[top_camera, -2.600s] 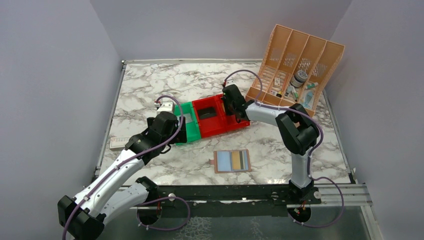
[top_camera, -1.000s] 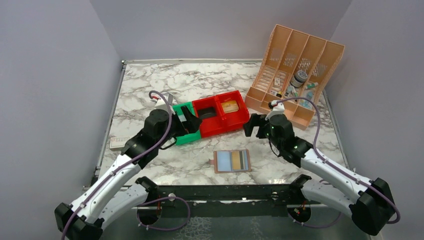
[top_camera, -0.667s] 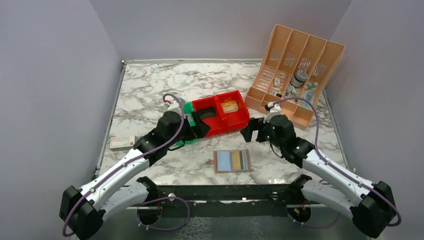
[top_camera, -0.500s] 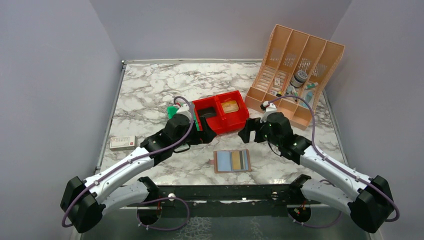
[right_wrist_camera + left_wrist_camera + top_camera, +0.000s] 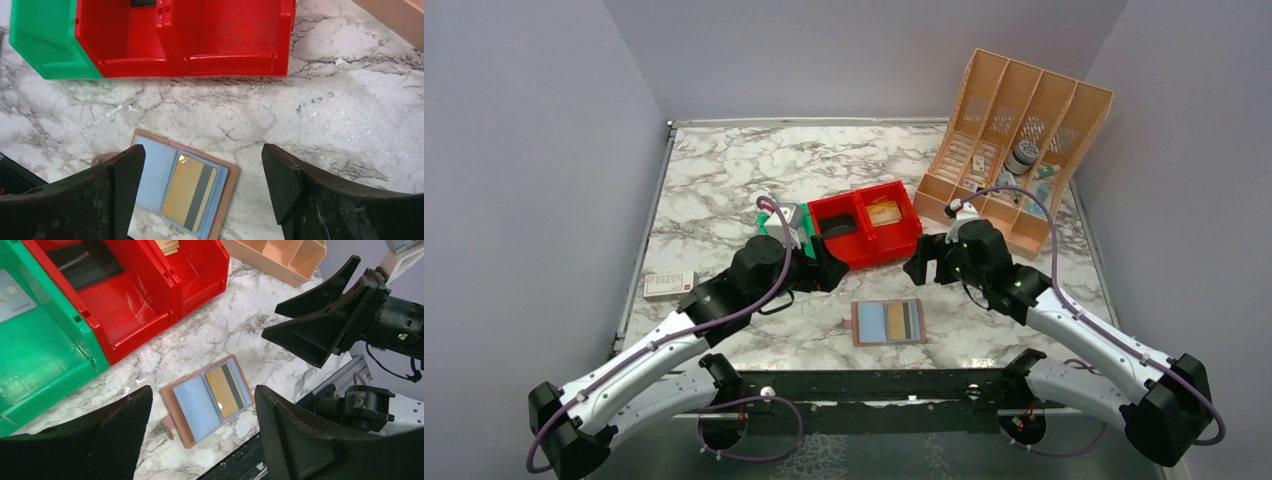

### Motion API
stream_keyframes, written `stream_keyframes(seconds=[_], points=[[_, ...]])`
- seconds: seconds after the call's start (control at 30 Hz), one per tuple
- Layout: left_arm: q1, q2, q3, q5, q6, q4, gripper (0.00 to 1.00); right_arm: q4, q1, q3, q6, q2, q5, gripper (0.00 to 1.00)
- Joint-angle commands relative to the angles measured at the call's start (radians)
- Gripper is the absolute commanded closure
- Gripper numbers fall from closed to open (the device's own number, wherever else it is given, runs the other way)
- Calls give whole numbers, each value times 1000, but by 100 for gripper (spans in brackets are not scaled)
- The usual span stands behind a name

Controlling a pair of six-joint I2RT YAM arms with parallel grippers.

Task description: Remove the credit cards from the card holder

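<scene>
The card holder (image 5: 888, 322) lies open and flat on the marble near the front edge, brownish-pink with two pale blue panels. A yellow-gold credit card (image 5: 902, 320) with a dark stripe shows in its right pocket, the card (image 5: 226, 390) also plain in the left wrist view. The left panel (image 5: 155, 180) shows no card. My left gripper (image 5: 829, 268) hovers behind and left of the holder, open and empty. My right gripper (image 5: 921, 262) hangs behind and right of it, open and empty. Both wrist views frame the holder (image 5: 197, 407) between wide jaws.
A red two-compartment bin (image 5: 864, 228) and a green bin (image 5: 782, 222) stand just behind the grippers. A grey card (image 5: 12, 287) lies in the green one; a dark flat item (image 5: 82, 262) and a tan item (image 5: 885, 213) in the red. A peach organizer (image 5: 1014, 130) stands back right; a small box (image 5: 669, 285) lies at the left.
Both arms have left the bins. The left gripper has swung right, the right gripper has drawn back, and both now hang above the card holder.
</scene>
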Motion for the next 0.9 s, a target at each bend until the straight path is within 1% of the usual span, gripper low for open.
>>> stream_keyframes(seconds=[0.0, 0.03, 0.07, 0.13, 0.17, 0.23, 0.37, 0.47, 0.53, 0.7, 0.8, 0.87], points=[[-1, -67, -16, -41, 46, -31, 26, -47, 4, 34, 87, -35, 18, 14], [-2, -65, -9, -11, 62, -31, 27, -56, 4, 34, 116, -43, -7, 15], [-1, -63, -9, 15, 69, -28, 27, -45, 4, 19, 122, -52, -63, 15], [-2, -51, -32, 67, 65, -9, 27, 1, 4, -17, 124, -71, -155, 19], [-2, -44, -54, 89, 55, 2, 28, 14, 3, -30, 141, -75, -173, 20], [-7, -36, -104, 125, 40, 28, 29, 31, 4, -57, 186, -71, -185, 22], [-12, -29, -150, 130, 40, 61, 29, 95, 3, -121, 271, -39, -227, 28], [-14, -11, -193, 207, 32, 198, 30, 107, 4, -137, 285, -1, -256, 34], [-28, 30, -199, 241, 19, 251, 30, 93, 4, -141, 272, 19, -251, 37], [-119, 152, -212, 151, -37, 323, 30, 61, 4, -175, 246, 28, -213, 42], [-159, 241, -206, 128, -77, 411, 30, 64, 4, -203, 224, 23, -216, 43], [-183, 305, -174, 113, -88, 430, 33, 77, 4, -219, 212, 19, -219, 45]])
